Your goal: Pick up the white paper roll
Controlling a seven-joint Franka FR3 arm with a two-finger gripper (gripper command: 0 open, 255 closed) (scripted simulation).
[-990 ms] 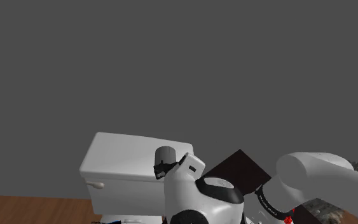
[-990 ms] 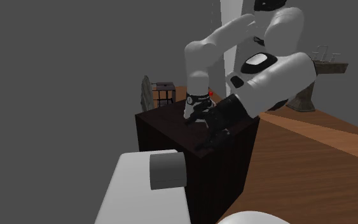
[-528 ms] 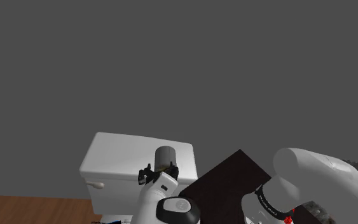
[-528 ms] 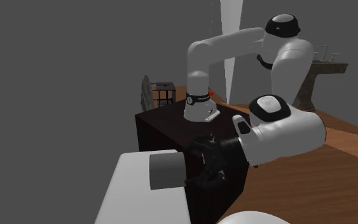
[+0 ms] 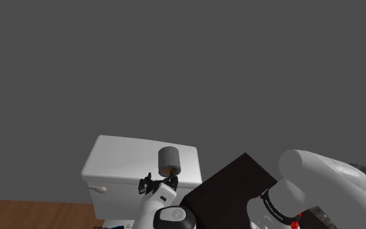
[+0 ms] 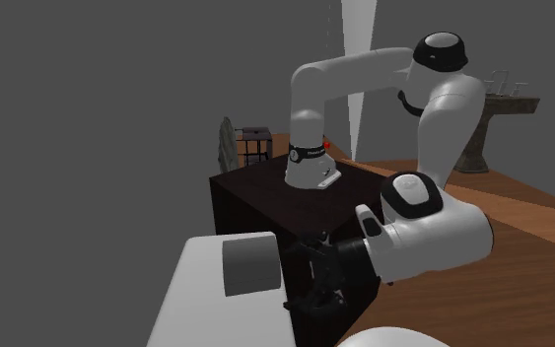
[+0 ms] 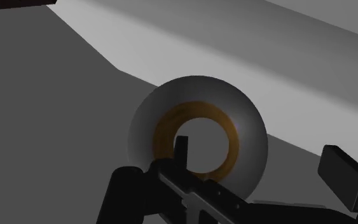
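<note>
Reading this as the approach step: we have nothing gripped yet. The paper roll (image 5: 169,161) renders dark grey and sits on the lid of the white toilet tank (image 5: 119,162), near the lid edge closest to the dark stand (image 5: 233,179). It seems to lie on its side. In the wrist view the roll (image 7: 203,127) shows its brown core ring end-on, facing the end effector (image 7: 231,172).

End effector state: fingers spread wide, empty, one finger against the roll's end. The gap looks wider than the roll's face, so we judge it will fit.

Position: in the shoulder view the end effector (image 5: 150,184) is at about 7 o'clock of the roll, just beside it. In the second exterior view the end effector (image 6: 314,281) is at about 4 o'clock of the roll (image 6: 250,264), touching it.

Next move, as we see it: back off and shift sideways to centre on the roll, push forward along the roll's axis until the fingers bracket its curved sides, then close and lift straight off the lid. Watch-outs: a fingertip hitting the end face would shove the roll across the lid, and paper is soft, so close gently.
</note>
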